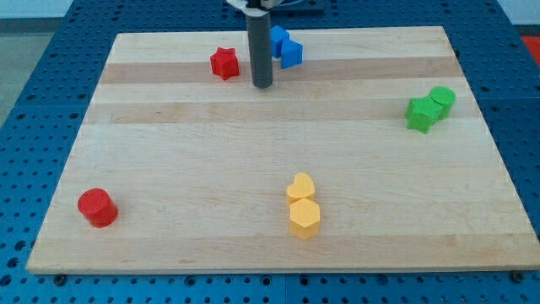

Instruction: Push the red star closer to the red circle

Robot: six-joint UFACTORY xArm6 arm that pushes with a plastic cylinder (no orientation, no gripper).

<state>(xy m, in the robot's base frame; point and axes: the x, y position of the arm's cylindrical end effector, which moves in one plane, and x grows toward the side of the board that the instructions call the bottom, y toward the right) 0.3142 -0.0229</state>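
The red star (224, 63) lies near the view's top, left of centre, on the wooden board (186, 152). The red circle (98, 207) sits far from it, near the board's bottom left corner. My tip (262, 84) rests on the board just right of the red star and slightly below it, with a small gap between them. The dark rod rises from the tip to the view's top edge.
Two blue blocks (285, 46) sit together right behind the rod, near the top edge. A green star (420, 113) and a green cylinder (442, 100) touch at the right. A yellow heart (300, 187) and a yellow hexagon (305, 218) touch at the bottom centre.
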